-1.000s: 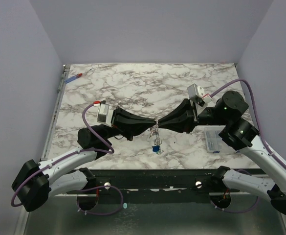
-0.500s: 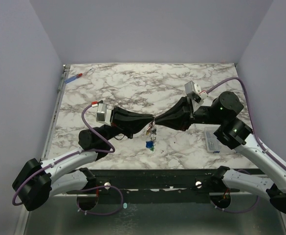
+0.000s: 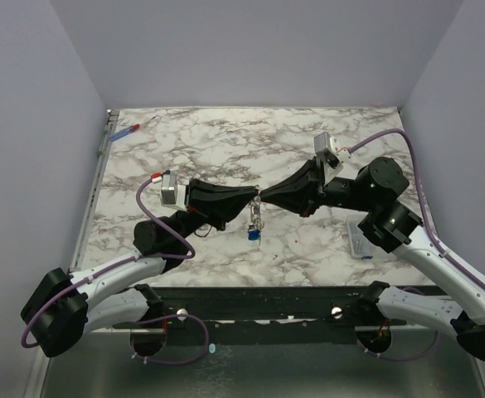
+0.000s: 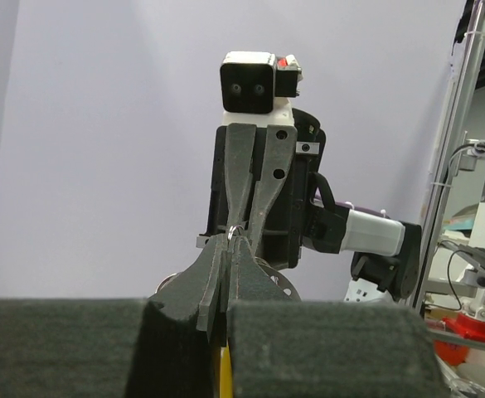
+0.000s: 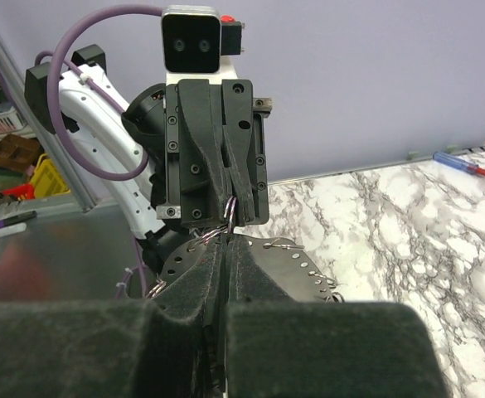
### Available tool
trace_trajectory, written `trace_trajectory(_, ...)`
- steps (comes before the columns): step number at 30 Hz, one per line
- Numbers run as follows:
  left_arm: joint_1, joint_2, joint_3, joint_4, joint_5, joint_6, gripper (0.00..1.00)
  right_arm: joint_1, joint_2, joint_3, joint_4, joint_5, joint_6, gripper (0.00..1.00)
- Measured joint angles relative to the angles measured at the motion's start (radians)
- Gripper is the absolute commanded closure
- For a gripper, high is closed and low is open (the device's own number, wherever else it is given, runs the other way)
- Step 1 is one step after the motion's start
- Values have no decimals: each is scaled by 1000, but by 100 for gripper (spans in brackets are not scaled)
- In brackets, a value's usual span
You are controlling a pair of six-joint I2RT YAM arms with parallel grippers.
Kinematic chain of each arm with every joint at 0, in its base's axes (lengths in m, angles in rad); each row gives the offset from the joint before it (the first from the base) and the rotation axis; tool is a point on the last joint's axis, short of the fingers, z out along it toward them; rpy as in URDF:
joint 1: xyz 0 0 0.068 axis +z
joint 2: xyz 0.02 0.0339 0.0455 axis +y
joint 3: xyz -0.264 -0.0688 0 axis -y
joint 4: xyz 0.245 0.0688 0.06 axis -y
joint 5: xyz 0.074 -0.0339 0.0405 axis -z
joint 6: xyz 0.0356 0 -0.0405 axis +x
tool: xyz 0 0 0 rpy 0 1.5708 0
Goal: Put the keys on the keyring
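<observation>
1. Two grippers are seen tip to tip above mid-table. L gripper is pinched fully together, and R gripper likewise. Only thin wire is caught btwn each pair of fingers.
2. The ring is clamped by both, one from each side. In both wrist views a fine silver loop is seen bridging the two sets of tips. The exact spot of each pinch on the loop can't be told.
3. The keys are hung in a small bunch straight below the tips, w/ a blue tag lowest. Whether every key is threaded on can't be made out; too small.
4. Handling, as judged: the ring is light, thin, springy, slick metal. It is likely to twist or pop out of the fingers if pulled sideways. It is best taken across the wire, on a bare stretch away from the bunch and the split, so the coil can be opened w/o keys being jammed.
5. The keys are judged light, stiff and free to swing. They are best held by the flat head or tag, not the blade.
6. Further out, a marble table is seen, w/ a clear box by the R arm. A screwdriver is laid at the far-L corner, well apart from the work.
</observation>
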Motion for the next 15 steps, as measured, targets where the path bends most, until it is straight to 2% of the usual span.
trace_trajectory(4, 0, -1, -12, 3, -6, 3, 98, 0, -1, -6, -5, 3, -13, 99)
trace_trajectory(10, 0, -21, -42, -12, -6, 8, 82, 0, -1, -6, -50, 2, -61, 99)
trace_trajectory(15, -1, -47, -54, -55, -5, 26, 81, 2, -3, -6, -82, 2, -106, 99)
